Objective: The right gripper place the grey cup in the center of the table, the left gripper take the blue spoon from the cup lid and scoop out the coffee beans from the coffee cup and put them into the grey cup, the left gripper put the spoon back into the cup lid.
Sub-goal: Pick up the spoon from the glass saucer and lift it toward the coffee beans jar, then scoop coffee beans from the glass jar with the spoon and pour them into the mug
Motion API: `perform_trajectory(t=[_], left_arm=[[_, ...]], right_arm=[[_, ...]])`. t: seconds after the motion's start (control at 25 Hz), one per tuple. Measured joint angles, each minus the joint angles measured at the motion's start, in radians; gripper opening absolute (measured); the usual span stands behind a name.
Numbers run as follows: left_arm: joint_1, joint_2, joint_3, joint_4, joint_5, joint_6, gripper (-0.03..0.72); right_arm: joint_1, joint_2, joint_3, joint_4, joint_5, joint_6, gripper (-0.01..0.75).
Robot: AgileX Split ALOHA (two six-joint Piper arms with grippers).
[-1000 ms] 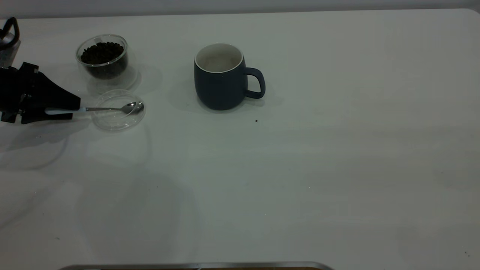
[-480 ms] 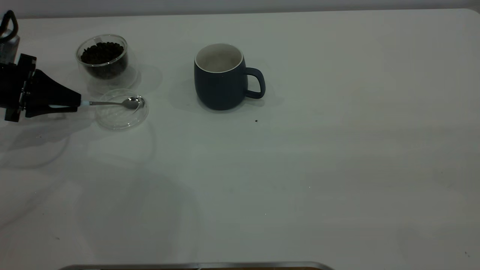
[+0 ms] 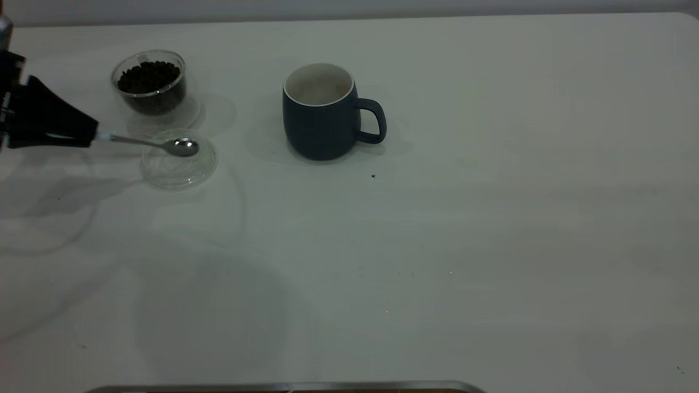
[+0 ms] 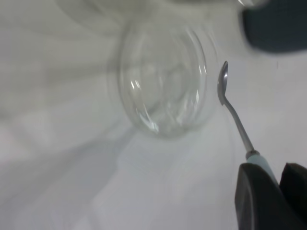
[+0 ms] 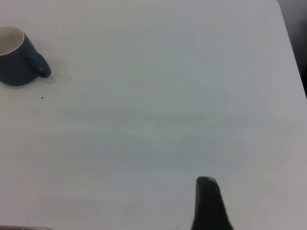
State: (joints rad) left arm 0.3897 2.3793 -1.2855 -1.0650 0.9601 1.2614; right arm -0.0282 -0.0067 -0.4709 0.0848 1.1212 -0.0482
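My left gripper (image 3: 90,137) is at the table's left edge, shut on the pale handle of the blue spoon (image 3: 164,145). The spoon's metal bowl hovers just over the clear cup lid (image 3: 177,166). In the left wrist view the gripper (image 4: 276,168) holds the spoon (image 4: 231,109) beside the lid (image 4: 163,91). The glass coffee cup (image 3: 150,101) with the coffee beans (image 3: 148,76) stands just behind the lid. The grey cup (image 3: 319,123) stands upright near the middle, handle to the right, and looks empty. My right gripper (image 5: 207,203) is far from the grey cup (image 5: 14,60).
The white table (image 3: 437,245) stretches open to the right and front. A small dark speck (image 3: 373,176) lies in front of the grey cup. A metal edge (image 3: 284,387) runs along the near side.
My left gripper closed on the spoon's handle and rose toward the back left. The spoon's bowl lifted off the lid and drew left. The lid shifted slightly.
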Motion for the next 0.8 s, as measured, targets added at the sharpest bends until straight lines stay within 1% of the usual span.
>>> perform_trajectory(t=[0.12,0.24,0.36,0.44,0.52,0.6,0.68,0.8], left_arm=[[0.010,-0.050,0.000,0.034,0.030,-0.031,0.125],[0.014,-0.101,-0.022,0.021,0.123,-0.055,0.125],[0.014,-0.141,-0.114,-0.007,0.185,-0.095,0.125],[0.014,-0.151,-0.189,-0.014,0.195,-0.137,0.125],[0.014,-0.152,-0.250,-0.008,0.190,-0.167,0.124],[0.019,-0.152,-0.287,0.011,0.152,-0.177,0.124],[0.025,-0.149,-0.296,0.033,0.092,-0.184,0.124],[0.034,-0.111,-0.299,0.050,0.053,-0.189,0.124]], right_arm=[[0.000,0.000,0.000,0.000,0.000,0.000,0.530],[0.000,0.000,0.000,0.000,0.000,0.000,0.530],[0.000,0.000,0.000,0.000,0.000,0.000,0.530],[0.000,0.000,0.000,0.000,0.000,0.000,0.530],[0.000,0.000,0.000,0.000,0.000,0.000,0.530],[0.000,0.000,0.000,0.000,0.000,0.000,0.530],[0.000,0.000,0.000,0.000,0.000,0.000,0.530],[0.000,0.000,0.000,0.000,0.000,0.000,0.530]])
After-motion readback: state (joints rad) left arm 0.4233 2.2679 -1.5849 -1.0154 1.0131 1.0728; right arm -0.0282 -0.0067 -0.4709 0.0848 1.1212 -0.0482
